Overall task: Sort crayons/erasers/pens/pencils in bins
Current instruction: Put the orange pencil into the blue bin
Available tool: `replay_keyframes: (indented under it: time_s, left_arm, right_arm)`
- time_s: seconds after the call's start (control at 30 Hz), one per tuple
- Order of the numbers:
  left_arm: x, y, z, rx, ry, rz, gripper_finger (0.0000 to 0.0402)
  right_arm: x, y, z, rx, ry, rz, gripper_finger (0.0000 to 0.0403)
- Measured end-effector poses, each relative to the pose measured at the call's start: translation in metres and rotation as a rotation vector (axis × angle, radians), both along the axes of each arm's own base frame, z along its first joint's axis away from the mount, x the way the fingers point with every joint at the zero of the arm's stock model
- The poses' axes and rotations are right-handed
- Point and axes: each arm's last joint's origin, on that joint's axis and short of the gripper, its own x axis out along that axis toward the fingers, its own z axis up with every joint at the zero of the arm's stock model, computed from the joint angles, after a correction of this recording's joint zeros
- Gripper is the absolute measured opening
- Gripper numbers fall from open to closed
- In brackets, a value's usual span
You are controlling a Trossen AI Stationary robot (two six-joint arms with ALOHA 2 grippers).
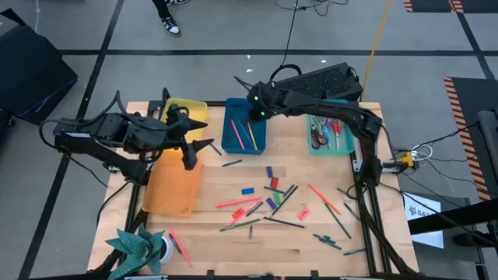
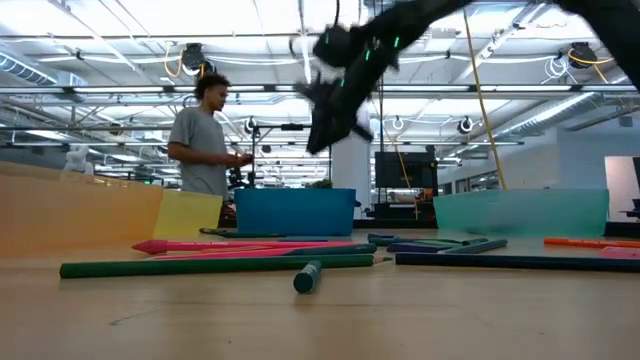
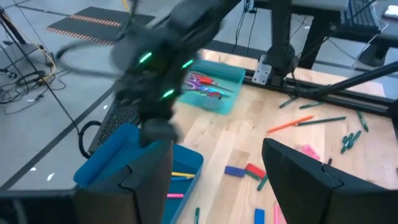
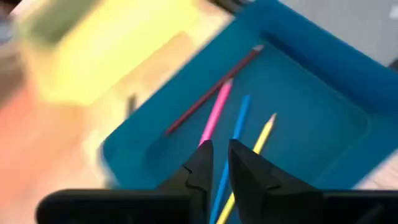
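- Three bins line the table's far side in the high view: yellow bin (image 1: 187,107), blue bin (image 1: 243,124), teal bin (image 1: 330,134), with the orange bin (image 1: 171,183) at 7 o'clock of the yellow. The right gripper (image 1: 254,109) hangs over the blue bin; the left gripper (image 1: 196,153) sits over the orange bin's far edge. Erasers (image 1: 270,171) lie mid-table.
- Low view: a person (image 2: 205,135) stands behind the bins.
- Left wrist view: its jaws are spread wide, empty.
- Right wrist view: fingers (image 4: 200,163) nearly closed, holding nothing, above pencils (image 4: 214,115) in the blue bin.
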Motion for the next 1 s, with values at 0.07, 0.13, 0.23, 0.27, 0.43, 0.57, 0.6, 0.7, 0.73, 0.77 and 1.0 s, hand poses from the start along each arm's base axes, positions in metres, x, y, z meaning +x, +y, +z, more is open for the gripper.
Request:
replay_keyframes:
  time_s: [0.07,0.13,0.23,0.27,0.43,0.57,0.6,0.7,0.73,0.77,1.0]
  left_arm:
    - [-0.001,0.0,-0.001,0.006,0.013,-0.002,0.025]
    - [-0.001,0.0,-0.001,0.016,0.018,-0.007,0.025]
    - [-0.001,0.0,-0.001,0.03,0.026,-0.014,0.025]
    - [-0.001,0.0,-0.001,0.035,0.029,-0.017,0.025]
    - [-0.001,0.0,-0.001,0.047,0.035,-0.024,0.025]
    - [0.0,-0.001,-0.003,0.046,0.046,-0.033,0.025]
    - [0.0,-0.002,-0.003,0.041,0.051,-0.045,0.025]
    - [0.0,-0.005,-0.003,0.026,0.049,-0.07,0.025]
    - [0.0,-0.006,-0.003,0.023,0.048,-0.075,0.025]
    - [-0.001,-0.008,-0.003,0.023,0.048,-0.082,0.025]
    - [-0.001,-0.012,-0.003,0.01,0.041,-0.098,0.025]
  right_arm:
    - [-0.008,0.036,0.02,-0.065,0.077,0.067,0.0059]
    - [-0.018,0.073,0.034,-0.117,0.168,0.112,0.0072]
    - [-0.037,0.128,0.047,-0.133,0.294,0.161,0.0092]
    - [-0.044,0.144,0.049,-0.121,0.332,0.165,0.0099]
    - [-0.075,0.205,0.042,-0.014,0.558,0.134,0.013]
    - [-0.095,0.229,0.014,0.088,0.728,0.087,0.0136]
    - [-0.1,0.233,0.003,0.122,0.775,0.089,0.0136]
    - [-0.117,0.239,-0.033,0.196,0.924,0.11,0.0137]
    - [-0.124,0.239,-0.044,0.221,0.955,0.121,0.0137]
    - [-0.129,0.238,-0.054,0.236,0.962,0.126,0.0137]
    - [-0.163,0.216,-0.089,0.337,0.817,0.075,0.0124]
